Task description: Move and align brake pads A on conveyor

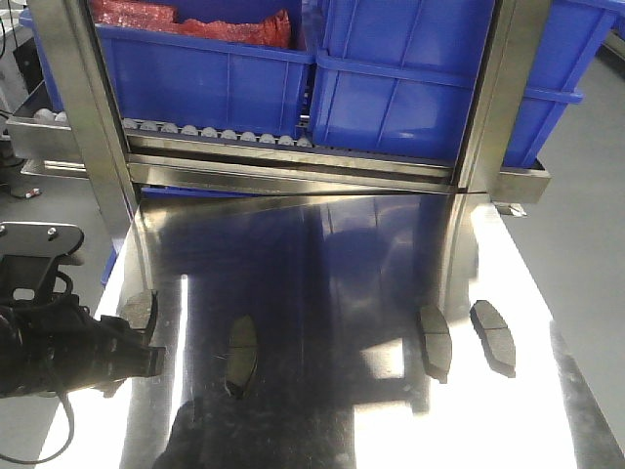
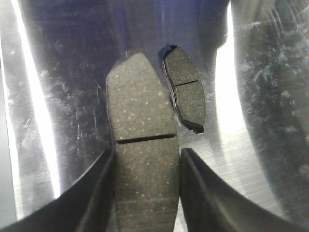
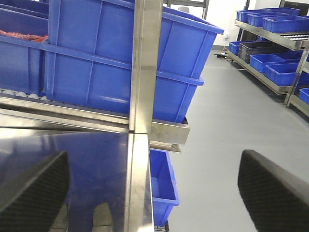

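Three brake pads lie on a shiny steel table (image 1: 322,264), and a fourth is held above it. The far-left pad (image 1: 140,309) sits at the tip of my left arm (image 1: 88,357). In the left wrist view that pad (image 2: 142,159) lies lengthwise, grey grooved face up, with my left gripper (image 2: 146,152) shut on its two long edges. A second pad (image 1: 241,354) (image 2: 186,89) lies just beyond, to the right. Two more pads (image 1: 435,340) (image 1: 493,335) rest near the table's right side. My right gripper (image 3: 153,157) is open and holds nothing, looking past the table's right edge. The conveyor is out of view.
Blue bins (image 1: 205,73) (image 1: 410,93) sit on a roller rack (image 1: 215,135) behind the table, one holding red material (image 1: 234,27). Steel uprights (image 1: 88,117) (image 1: 498,107) stand at the table's back corners. A small blue bin (image 3: 161,183) and grey floor lie right of the table.
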`<state>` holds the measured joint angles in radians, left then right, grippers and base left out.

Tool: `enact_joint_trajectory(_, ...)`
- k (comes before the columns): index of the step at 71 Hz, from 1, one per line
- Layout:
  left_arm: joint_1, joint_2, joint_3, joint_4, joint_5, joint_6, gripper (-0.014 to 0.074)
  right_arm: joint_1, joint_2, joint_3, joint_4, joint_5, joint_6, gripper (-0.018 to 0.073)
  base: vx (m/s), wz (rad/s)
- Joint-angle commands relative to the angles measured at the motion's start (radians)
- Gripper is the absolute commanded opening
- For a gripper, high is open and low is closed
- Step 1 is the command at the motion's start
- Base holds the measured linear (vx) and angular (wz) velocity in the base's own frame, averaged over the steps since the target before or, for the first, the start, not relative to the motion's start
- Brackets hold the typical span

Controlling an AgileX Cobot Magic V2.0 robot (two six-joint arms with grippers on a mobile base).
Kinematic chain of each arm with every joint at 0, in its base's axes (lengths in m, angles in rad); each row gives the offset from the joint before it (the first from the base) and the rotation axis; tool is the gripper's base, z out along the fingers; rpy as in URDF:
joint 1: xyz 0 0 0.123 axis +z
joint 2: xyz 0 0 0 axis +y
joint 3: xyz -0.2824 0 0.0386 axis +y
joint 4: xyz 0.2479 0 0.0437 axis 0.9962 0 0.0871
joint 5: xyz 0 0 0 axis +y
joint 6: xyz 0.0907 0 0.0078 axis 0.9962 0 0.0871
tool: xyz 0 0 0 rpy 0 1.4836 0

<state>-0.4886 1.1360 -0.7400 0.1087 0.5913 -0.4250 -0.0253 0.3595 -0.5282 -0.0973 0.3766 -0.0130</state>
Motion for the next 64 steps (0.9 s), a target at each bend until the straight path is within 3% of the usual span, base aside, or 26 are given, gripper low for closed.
enact_joint_trajectory(1, -0.004, -0.024, -0.025, 0.005, -0.070, -0.007, 0.0118, 0.002, 0.021, -0.035, 0.014, -0.093, -0.009, 0.0723, 0.00, 0.00)
enact_joint_trajectory(17, -0.004, -0.024, -0.025, 0.005, -0.070, -0.007, 0.0118, 0.002, 0.222, -0.072, 0.047, -0.039, -0.007, 0.0665, 0.00, 0.00)
enact_joint_trajectory(37, -0.004, -0.024, -0.025, 0.005, -0.071, -0.007, 0.0118, 0.003, 0.641, -0.325, 0.047, 0.200, -0.018, 0.0639, 0.00, 0.00)
enact_joint_trajectory(64, -0.004, -0.024, -0.025, 0.005, -0.071, -0.007, 0.0118, 0.127, 1.042, -0.502, 0.011, 0.296, 0.030, 0.0624, 0.00, 0.00)
